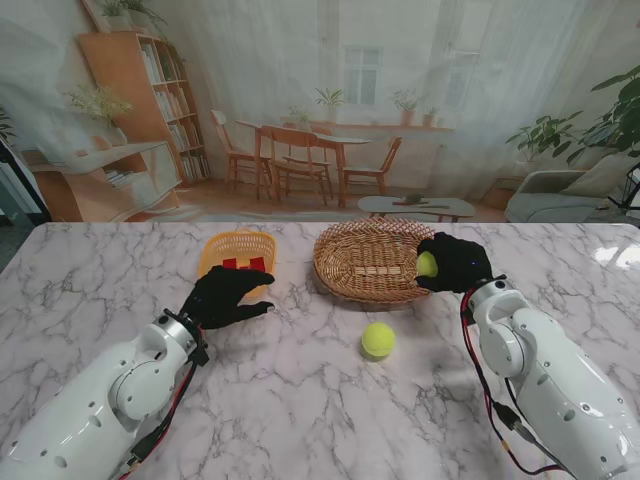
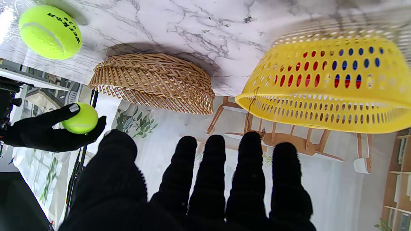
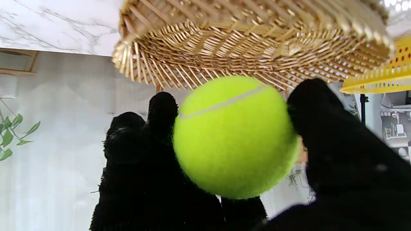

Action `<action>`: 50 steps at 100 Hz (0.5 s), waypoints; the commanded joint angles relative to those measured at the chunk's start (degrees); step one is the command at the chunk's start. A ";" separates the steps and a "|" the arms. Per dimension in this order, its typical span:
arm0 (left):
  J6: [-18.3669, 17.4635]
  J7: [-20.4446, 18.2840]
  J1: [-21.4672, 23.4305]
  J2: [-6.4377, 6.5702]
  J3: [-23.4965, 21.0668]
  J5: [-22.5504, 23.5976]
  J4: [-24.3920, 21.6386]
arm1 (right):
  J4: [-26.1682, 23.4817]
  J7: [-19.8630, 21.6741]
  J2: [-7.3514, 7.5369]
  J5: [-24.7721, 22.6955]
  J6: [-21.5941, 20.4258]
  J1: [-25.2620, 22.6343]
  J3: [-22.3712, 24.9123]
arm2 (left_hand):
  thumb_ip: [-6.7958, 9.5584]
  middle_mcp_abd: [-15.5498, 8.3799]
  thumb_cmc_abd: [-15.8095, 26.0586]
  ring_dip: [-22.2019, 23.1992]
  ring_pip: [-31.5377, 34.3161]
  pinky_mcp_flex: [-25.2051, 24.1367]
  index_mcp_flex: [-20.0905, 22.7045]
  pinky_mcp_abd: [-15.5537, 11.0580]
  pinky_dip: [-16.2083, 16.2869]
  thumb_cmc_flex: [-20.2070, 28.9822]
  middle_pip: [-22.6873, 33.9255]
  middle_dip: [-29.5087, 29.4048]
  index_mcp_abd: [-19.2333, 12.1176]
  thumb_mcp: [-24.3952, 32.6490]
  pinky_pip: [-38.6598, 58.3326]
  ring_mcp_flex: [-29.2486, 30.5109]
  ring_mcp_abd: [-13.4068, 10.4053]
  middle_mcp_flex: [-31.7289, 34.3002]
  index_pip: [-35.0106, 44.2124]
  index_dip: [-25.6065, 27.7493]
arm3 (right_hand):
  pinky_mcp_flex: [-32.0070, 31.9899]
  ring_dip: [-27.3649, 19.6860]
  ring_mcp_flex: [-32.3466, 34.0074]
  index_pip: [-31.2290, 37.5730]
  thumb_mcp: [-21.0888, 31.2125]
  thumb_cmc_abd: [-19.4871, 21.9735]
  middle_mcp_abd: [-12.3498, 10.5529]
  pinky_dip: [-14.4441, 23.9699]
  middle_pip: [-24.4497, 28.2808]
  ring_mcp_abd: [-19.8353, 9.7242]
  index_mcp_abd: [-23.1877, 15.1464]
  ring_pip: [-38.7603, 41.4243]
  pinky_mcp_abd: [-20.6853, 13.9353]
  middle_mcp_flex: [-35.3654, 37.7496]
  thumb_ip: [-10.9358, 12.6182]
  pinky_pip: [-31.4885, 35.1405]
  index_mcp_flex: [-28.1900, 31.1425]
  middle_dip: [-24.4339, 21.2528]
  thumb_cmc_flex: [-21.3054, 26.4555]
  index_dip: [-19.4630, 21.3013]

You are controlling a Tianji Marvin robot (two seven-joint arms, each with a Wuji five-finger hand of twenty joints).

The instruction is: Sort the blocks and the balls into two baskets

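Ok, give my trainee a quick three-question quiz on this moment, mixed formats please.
1. True or false: the right hand holds a ball at the wicker basket's rim.
2. What does the left hand hold? A) a block B) a ball C) nothing
3. Fill in: the loose ball lies on the table, nearer to me than the ____ basket.

Key: 1 true; 2 C, its fingers are spread and bare, beside the yellow basket; 3 wicker.
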 commanded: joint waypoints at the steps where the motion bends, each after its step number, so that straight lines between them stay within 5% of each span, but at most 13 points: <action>1: 0.07 -1.04 0.02 -0.05 0.20 -0.13 -0.01 | -0.37 0.09 -0.71 1.03 0.39 1.52 -0.87 | -0.33 -0.43 2.50 0.30 0.30 -0.75 1.25 0.73 0.93 0.21 0.87 0.46 -0.39 -1.46 0.46 0.25 -0.33 0.89 0.49 -0.23 | -0.14 0.59 0.91 4.73 5.63 3.77 -3.45 0.23 2.33 -0.77 -4.51 2.49 0.31 3.75 1.74 0.95 2.10 1.17 7.83 -0.63; 50: 0.20 -1.56 -0.07 0.00 0.60 -0.30 0.04 | 8.72 1.53 -1.84 6.53 1.75 12.67 -10.90 | -0.33 -0.37 2.56 0.32 0.33 -0.76 0.81 0.78 0.93 0.22 0.88 0.51 -0.34 -1.46 0.48 0.23 -0.31 0.91 0.30 -0.33 | -1.66 -0.58 0.02 3.86 5.40 4.15 -3.90 -0.12 1.02 -0.83 -5.14 -0.18 0.68 3.25 2.46 -0.54 2.14 0.13 6.15 -0.48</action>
